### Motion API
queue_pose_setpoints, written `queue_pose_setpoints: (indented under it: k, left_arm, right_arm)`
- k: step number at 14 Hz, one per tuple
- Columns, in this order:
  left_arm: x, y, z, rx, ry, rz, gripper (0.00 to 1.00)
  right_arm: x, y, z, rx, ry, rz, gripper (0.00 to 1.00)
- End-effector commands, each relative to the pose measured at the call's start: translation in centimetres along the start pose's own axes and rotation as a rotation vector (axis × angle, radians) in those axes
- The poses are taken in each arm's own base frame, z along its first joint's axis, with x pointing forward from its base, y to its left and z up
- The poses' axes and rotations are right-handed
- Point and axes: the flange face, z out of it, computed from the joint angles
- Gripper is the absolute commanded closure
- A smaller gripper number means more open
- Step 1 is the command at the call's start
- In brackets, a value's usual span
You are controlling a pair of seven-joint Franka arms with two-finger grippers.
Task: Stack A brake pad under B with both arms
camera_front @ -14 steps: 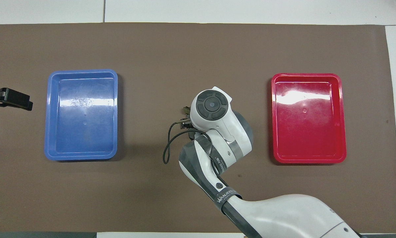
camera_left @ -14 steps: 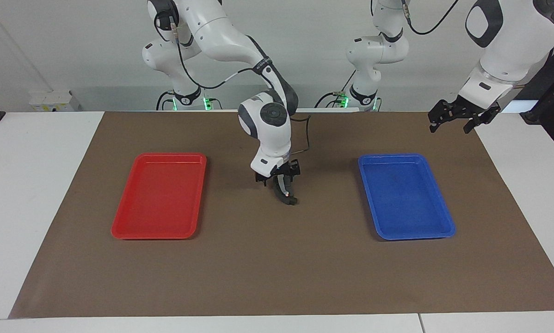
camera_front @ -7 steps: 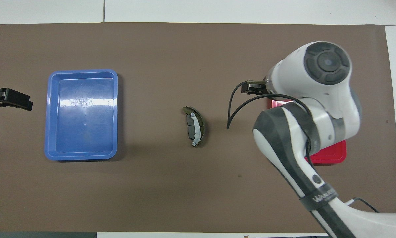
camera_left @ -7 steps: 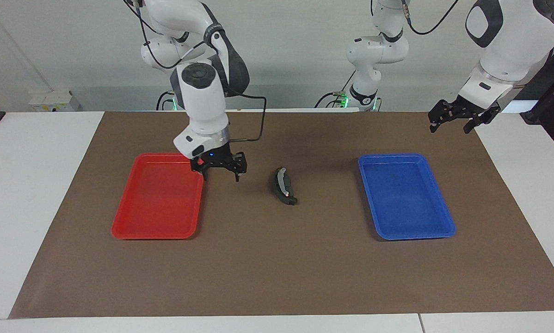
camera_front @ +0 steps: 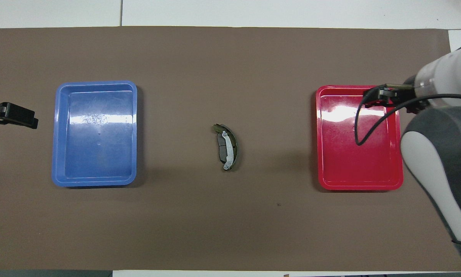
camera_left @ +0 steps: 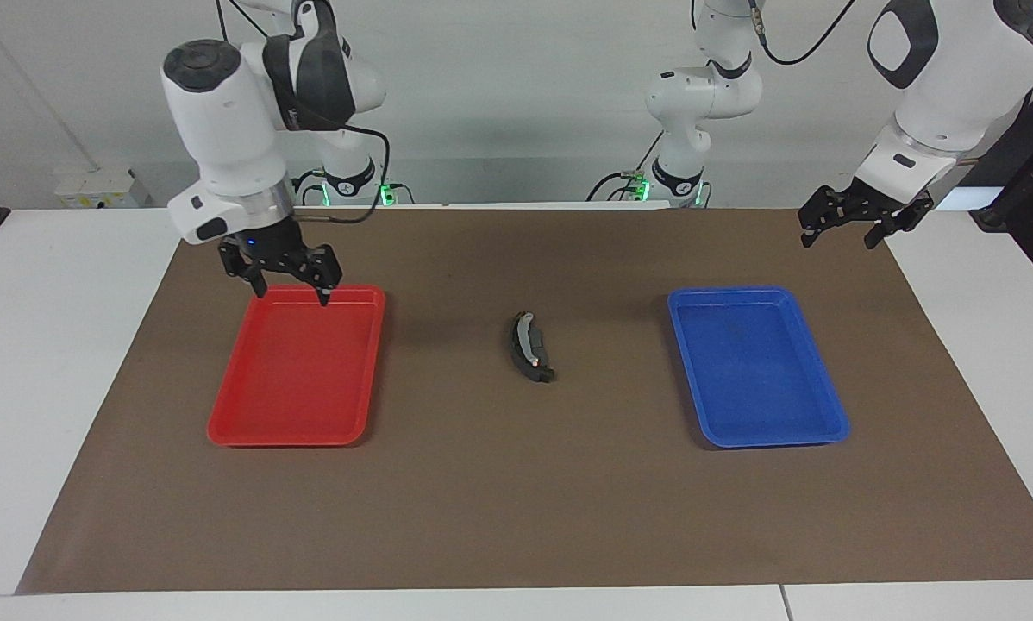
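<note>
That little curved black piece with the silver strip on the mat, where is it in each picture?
Facing view: the black piece lies mid-mat, between the red tray and the blue tray.
Overhead view: the same piece is again mid-mat between the trays, but their sides are swapped.
Shared landmark: the blue tray, toward the left arm's end of the table.

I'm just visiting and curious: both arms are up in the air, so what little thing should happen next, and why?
Probably nothing more than the right gripper finishing its lift away over the red tray. Its fingers are open and empty, the left gripper waits open at the mat's edge, and the long black piece B already lies on the short grey pad between the trays.
</note>
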Motion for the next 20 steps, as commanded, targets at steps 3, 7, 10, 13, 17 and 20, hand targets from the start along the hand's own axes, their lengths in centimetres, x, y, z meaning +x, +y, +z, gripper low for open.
queue_pose_setpoints:
  k: [3,7,10,13,17,20]
  left_arm:
    - [-0.8,-0.3,0.0,0.017,0.009,-0.002,0.0]
    - [-0.8,-0.3,0.0,0.017,0.009,-0.002,0.0]
    - [-0.8,-0.3,0.0,0.017,0.009,-0.002,0.0]
    - [-0.9,-0.3,-0.1,0.018,0.01,-0.002,0.0]
    - [-0.8,-0.3,0.0,0.017,0.009,-0.002,0.0]
    - [-0.8,-0.3,0.0,0.017,0.009,-0.002,0.0]
  right_arm:
    - [-2.5,6.2,-4.5,-0.01,-0.072,0.005,0.01]
    - [-1.6,7.7,-5.7,-0.009,-0.093,0.043,0.01]
    - [-1.5,7.7,-5.3,-0.002,-0.089,0.068,0.01]
    - [-1.7,7.5,-5.4,-0.006,-0.098,0.07,0.01]
    - [-1.9,7.2,-6.7,-0.007,-0.105,0.053,0.01]
    - [-1.7,6.4,-7.5,0.038,-0.15,0.049,0.01]
